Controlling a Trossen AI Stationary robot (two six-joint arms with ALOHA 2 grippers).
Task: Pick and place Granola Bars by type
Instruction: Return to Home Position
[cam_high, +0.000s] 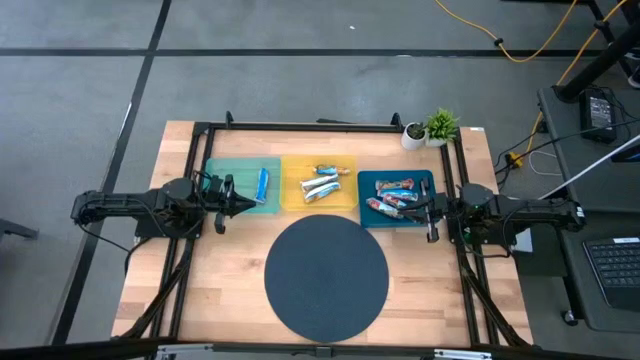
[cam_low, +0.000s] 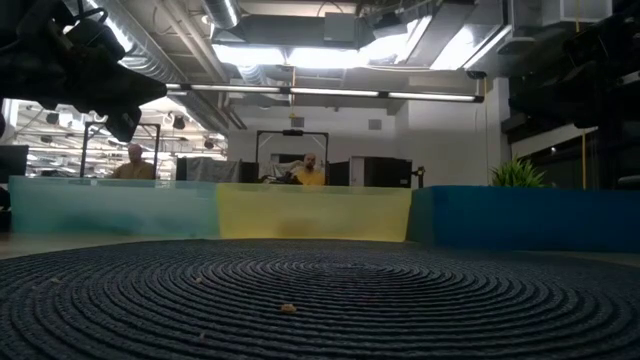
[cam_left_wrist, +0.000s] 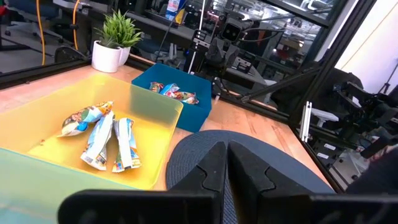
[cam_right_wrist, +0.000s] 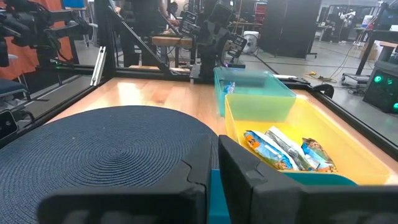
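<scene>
wooden table (cam_high: 180, 280), round dark mat (cam_high: 326, 272) near, and beyond it teal tray (cam_high: 235, 172) left, yellow tray (cam_high: 345, 200) middle, blue tray (cam_high: 425, 180) right. left gripper (cam_high: 243, 205) hangs over the teal tray's near edge, right gripper (cam_high: 430, 212) over the blue tray's near right corner, both jaws pinched together, empty. blue bar (cam_high: 262, 184) in teal, silver-white bars (cam_high: 322, 184) in yellow, red-brown bars (cam_high: 393, 195) in blue. trouble would come if a finger swings low heading home, catches a wall and jolts bars out.
</scene>
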